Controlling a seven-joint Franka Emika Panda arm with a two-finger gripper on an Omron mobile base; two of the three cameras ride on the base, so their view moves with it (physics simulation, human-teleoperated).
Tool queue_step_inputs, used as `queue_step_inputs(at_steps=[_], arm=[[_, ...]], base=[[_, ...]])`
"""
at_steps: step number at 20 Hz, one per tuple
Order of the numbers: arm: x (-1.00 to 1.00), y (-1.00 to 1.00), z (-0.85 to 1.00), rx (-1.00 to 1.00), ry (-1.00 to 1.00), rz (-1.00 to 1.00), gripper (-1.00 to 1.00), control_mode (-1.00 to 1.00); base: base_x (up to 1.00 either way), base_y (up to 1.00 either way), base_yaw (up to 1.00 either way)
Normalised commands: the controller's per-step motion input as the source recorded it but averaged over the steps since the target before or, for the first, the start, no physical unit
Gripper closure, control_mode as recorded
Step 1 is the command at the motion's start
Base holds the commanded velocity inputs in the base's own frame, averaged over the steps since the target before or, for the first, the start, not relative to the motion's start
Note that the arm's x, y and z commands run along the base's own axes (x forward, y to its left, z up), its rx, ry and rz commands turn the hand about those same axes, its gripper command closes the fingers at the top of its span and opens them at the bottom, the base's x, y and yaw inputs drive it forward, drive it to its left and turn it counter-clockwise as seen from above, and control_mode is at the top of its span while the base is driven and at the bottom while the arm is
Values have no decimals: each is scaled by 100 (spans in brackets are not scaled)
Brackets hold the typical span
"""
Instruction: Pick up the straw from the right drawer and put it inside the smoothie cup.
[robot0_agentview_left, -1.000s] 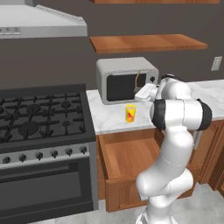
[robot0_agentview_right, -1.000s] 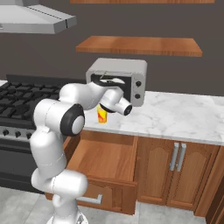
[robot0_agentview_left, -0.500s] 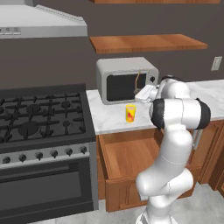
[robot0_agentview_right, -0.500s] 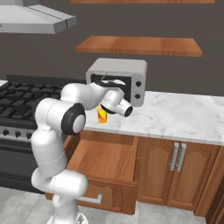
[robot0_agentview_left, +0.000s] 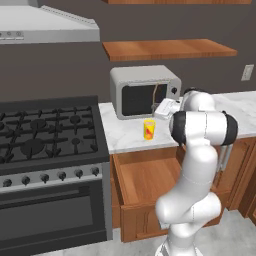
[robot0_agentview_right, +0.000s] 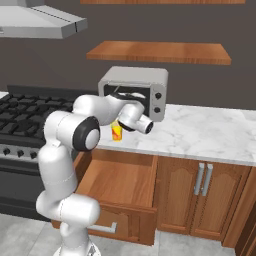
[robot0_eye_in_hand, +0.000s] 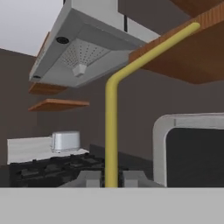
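Little has shifted: the straw (robot0_eye_in_hand: 111, 118) stays clenched in the fingers (robot0_eye_in_hand: 93, 178) beside the smoothie cup (robot0_agentview_left: 149, 129); insertion remains.

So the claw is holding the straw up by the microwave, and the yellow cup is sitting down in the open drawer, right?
Not quite. The claw does hold the straw near the microwave, but the yellow cup stands on the marble counter in front of the microwave, above the open drawer. The left base view shows it.
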Motion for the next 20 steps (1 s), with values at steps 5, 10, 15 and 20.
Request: queue_step_inputs(at_steps=[5, 10, 15, 20], arm=[[1, 0, -5, 0, 7, 19, 100, -100], [1, 0, -14, 0, 6, 18, 100, -100], [0, 0, -20, 0, 4, 17, 100, -100], [6, 0, -14, 0, 0, 15, 100, -100]], base=[[0, 0, 0], [0, 0, 0], [0, 0, 0], [0, 0, 0]])
